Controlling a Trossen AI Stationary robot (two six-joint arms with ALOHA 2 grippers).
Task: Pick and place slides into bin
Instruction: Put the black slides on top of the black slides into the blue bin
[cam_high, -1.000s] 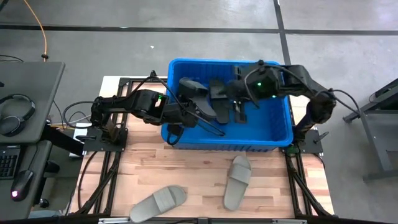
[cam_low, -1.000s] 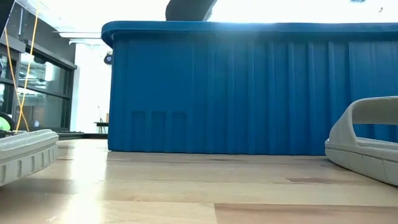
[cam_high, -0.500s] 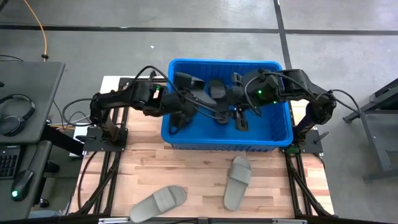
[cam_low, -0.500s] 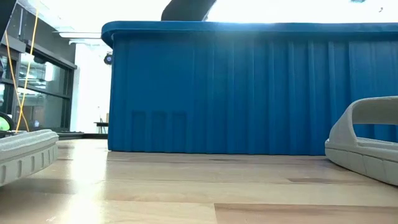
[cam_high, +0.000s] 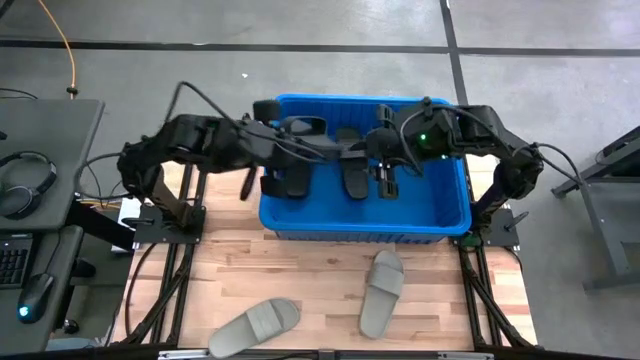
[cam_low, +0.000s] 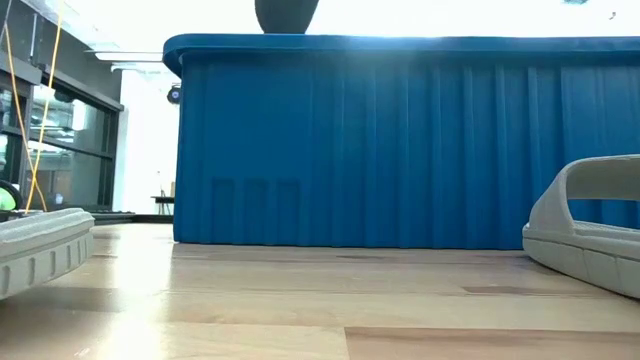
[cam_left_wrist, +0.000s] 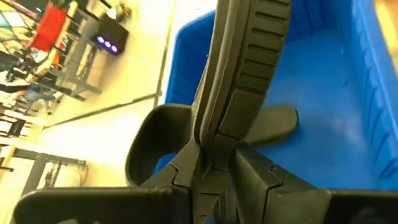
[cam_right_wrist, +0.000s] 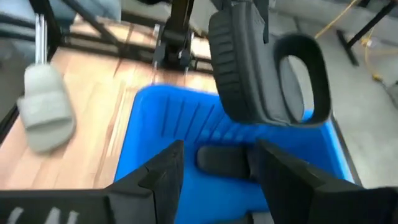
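My left gripper (cam_left_wrist: 214, 163) pinches a black slide (cam_left_wrist: 239, 68) edgewise over the bin (cam_high: 440, 222); the foam looks light and stiff enough. Right gripper (cam_right_wrist: 214, 163) is open, holding nothing.

The floor (cam_high: 300, 75) is grey with dark lines across it. A grey desk (cam_high: 45, 130) holds black headphones (cam_high: 25, 180). An orange cable (cam_high: 62, 45) lies on the floor. Bright light comes through big windows (cam_low: 60, 130).

Table was viewed straight down from overhead; low cam was set level, close against bin (cam_low: 400, 140). Bin was shared by all views.
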